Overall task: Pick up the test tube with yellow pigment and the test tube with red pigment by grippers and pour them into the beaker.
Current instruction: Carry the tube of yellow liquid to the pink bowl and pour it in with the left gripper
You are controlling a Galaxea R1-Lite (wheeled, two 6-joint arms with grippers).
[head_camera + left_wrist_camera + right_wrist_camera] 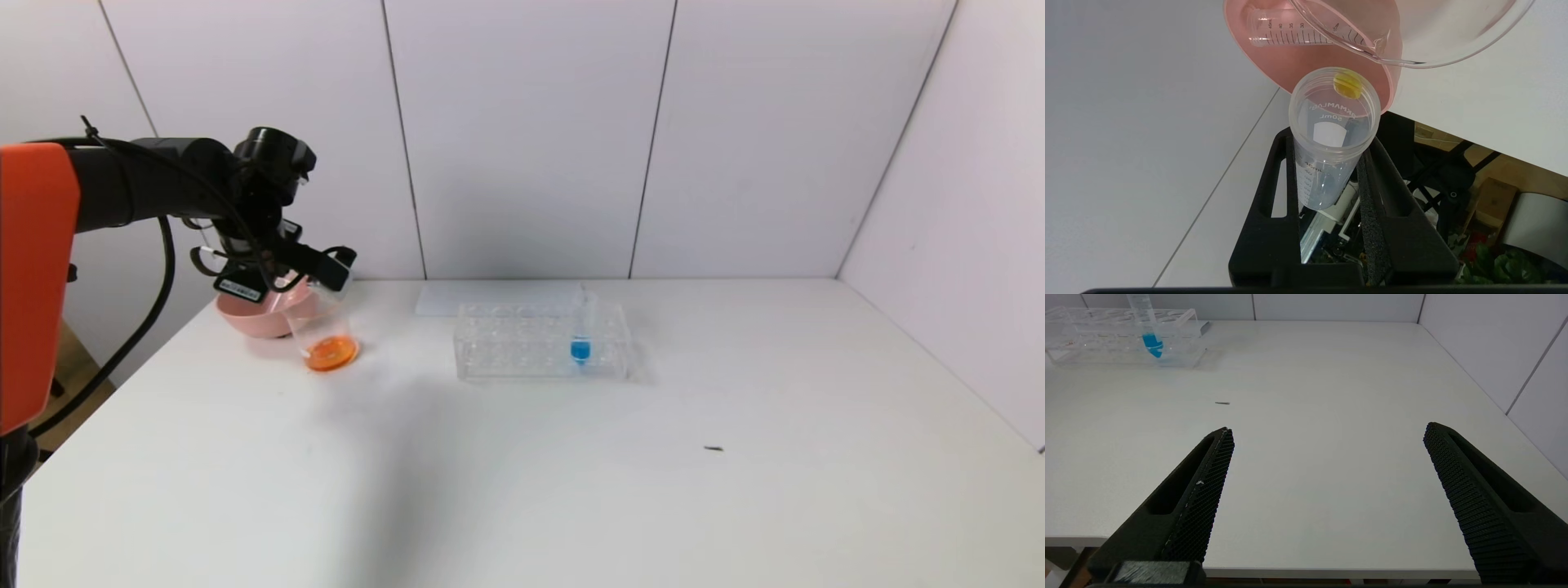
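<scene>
The left gripper (1331, 179) is clamped tight on the test tube with yellow pigment (1331, 134), holding it tipped over the pink bowl (245, 320) at the far left of the table (522, 474), just behind the beaker (325, 335) with its orange pool. Another tube (1282, 32) lies in the bowl. The right gripper (1327, 457) hangs wide open and empty over the near right edge, and the blue tube (581, 327) stands in the rack (506, 343).

From the head view the left gripper (326, 273) covers the tube it holds and part of the pink bowl (245, 320), while the wrist view crops the beaker (1412, 45) at the frame's top edge.
</scene>
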